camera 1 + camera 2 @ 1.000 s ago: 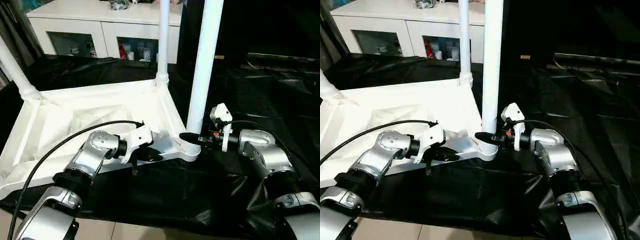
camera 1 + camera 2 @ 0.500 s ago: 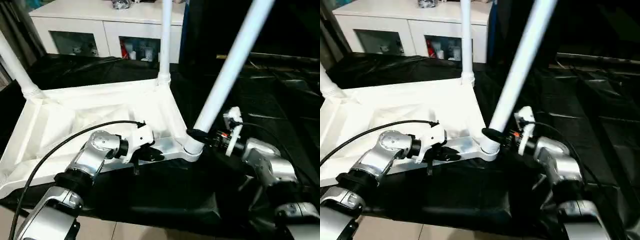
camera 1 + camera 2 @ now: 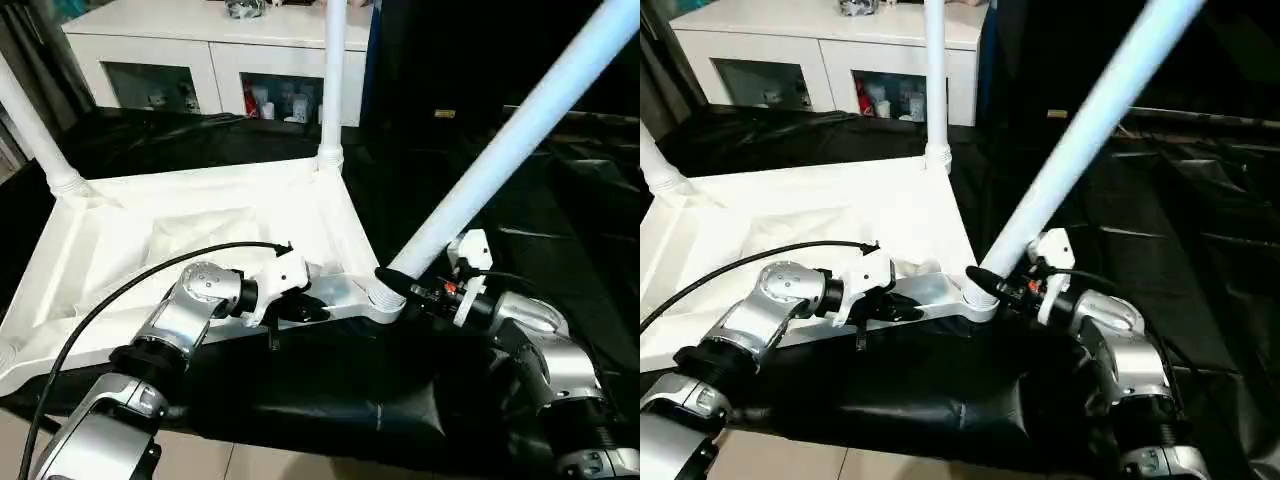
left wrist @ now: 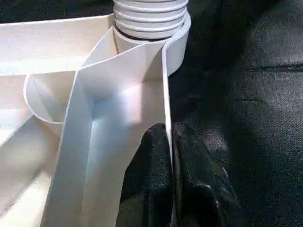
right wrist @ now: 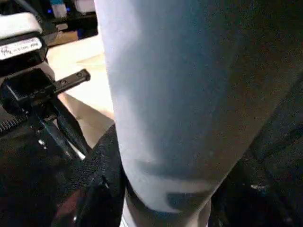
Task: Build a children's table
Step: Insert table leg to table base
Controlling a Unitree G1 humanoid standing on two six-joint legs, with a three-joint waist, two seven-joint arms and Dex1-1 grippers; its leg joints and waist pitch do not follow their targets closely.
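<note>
On black sheeting [image 3: 300, 390] the upturned tabletop [image 3: 120, 240] lies; left gripper [image 4: 168, 163] pinches its rim (fingers closed), right gripper [image 3: 400, 287] clasps the tilted leg [image 3: 500, 150].

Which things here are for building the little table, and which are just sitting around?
For the job:
- white plastic tabletop, lying underside up
- white round leg leaning at the near corner, gripped by the right gripper
- two upright white legs in the far corners
- left gripper, pinching the tabletop's edge

Just around:
- white glass-doored cabinet
- black plastic sheet
</note>
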